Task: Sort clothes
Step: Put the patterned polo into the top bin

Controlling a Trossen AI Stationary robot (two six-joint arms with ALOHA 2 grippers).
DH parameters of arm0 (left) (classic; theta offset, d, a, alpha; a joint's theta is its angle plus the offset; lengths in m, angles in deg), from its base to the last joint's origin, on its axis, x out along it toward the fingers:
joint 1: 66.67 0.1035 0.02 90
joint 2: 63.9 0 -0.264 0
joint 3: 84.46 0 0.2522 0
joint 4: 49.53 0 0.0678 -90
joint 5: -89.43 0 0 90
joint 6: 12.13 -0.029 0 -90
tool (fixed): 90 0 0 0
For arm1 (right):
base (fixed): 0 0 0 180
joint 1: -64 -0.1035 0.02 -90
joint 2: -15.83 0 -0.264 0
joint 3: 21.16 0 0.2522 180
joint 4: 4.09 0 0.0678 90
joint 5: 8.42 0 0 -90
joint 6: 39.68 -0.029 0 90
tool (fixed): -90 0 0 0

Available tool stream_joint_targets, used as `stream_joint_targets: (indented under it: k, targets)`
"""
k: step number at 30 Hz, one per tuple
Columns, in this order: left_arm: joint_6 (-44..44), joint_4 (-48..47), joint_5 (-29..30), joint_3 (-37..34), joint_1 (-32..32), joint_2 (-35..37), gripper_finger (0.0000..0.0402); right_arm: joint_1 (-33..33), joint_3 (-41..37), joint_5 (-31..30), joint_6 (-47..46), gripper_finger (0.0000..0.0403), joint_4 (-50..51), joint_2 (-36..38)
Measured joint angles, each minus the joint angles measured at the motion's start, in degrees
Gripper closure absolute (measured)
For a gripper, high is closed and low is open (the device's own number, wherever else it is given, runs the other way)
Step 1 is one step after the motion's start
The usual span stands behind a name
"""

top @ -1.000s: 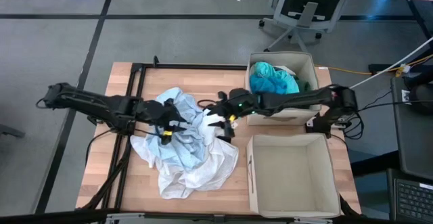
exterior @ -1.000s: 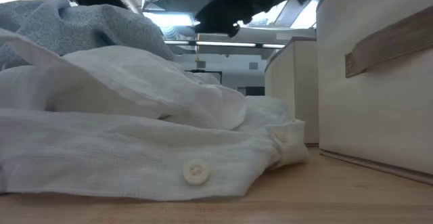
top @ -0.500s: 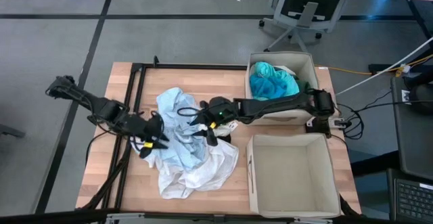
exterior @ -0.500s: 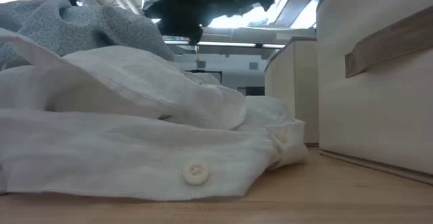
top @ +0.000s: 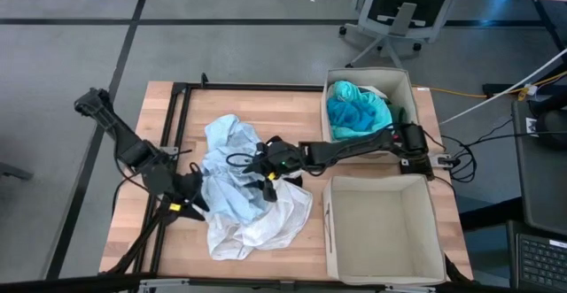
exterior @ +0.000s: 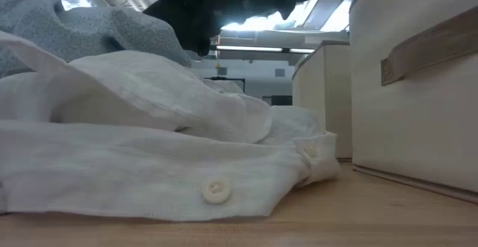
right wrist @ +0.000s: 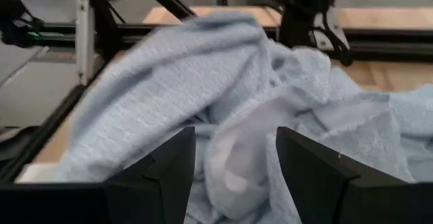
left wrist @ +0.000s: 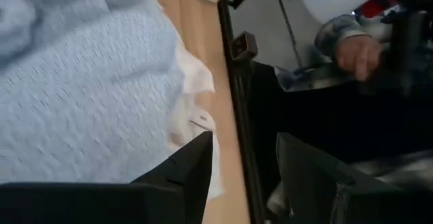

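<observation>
High view: a crumpled pile — pale blue shirt [top: 232,173] on a white shirt [top: 266,222] — lies on the wood table [top: 155,240], left of two beige boxes [top: 381,231]; teal cloth [top: 357,107] fills the farther one. The right gripper [top: 266,169] sits over the pile, fingers spread; the left gripper [top: 186,203], also spread, is at the pile's left edge. Low view alone shows the white shirt's linen weave and button [exterior: 216,190]. No writing is readable.

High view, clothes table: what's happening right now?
Mid-sort. The right gripper, fingers open, is over the pale blue garment in the pile, with the white garment beside it. The left gripper, also open, sits at the pile's left edge. The far box holds a teal garment; the near box looks empty.
</observation>
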Motion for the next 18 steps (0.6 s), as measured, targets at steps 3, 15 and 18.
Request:
stream_joint_targets:
  k: [3,15,18]
  targets:
    - [3.68,-1.64,3.14,-0.01,-2.43,-0.94,0.0247,0.04,-0.04,-0.58,-0.55,0.0194,0.34,-0.37]
    - [0.73,4.14,19.06,-8.25,0.95,-9.94,0.0247,0.04,-0.04,-0.36,-0.54,0.0194,-0.09,-0.68]
    - [-4.34,6.53,23.70,-9.06,3.69,-11.75,0.0247,0.04,-0.06,-0.34,-0.53,0.0194,-0.52,-1.18]
